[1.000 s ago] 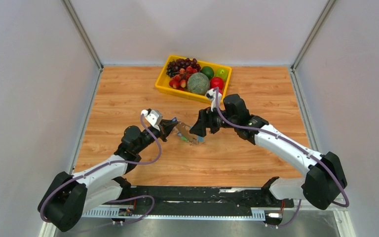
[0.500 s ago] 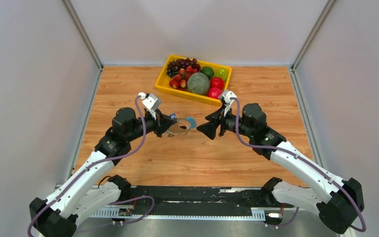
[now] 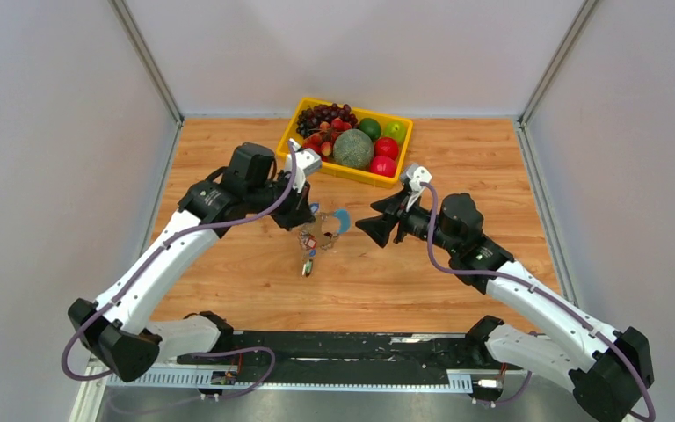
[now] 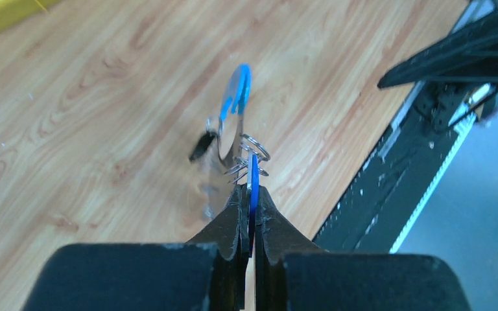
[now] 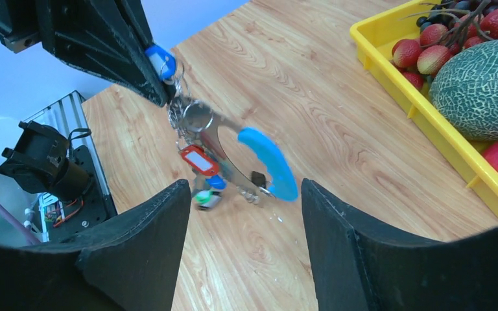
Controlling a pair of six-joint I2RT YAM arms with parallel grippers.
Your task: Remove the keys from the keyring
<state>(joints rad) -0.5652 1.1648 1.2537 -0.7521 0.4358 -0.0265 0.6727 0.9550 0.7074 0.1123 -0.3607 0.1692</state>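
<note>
My left gripper is shut on a blue-headed key and holds the whole bunch above the table. Below it hangs the keyring, a silvery loop with a bright blue curved band. Red, blue, green and black pieces dangle from it. In the top view the bunch hangs under the left gripper. My right gripper is open, just right of the bunch and level with it. Nothing sits between its fingers.
A yellow fruit tray with grapes, strawberries, a melon and apples stands at the back centre, close behind the left wrist. The tray's near wall lies behind the right gripper. A black rail runs along the near edge.
My left arm has risen, lifting the bunch so it dangles. My right gripper has drawn away to the right, off the bunch, and its jaws have narrowed a little.
</note>
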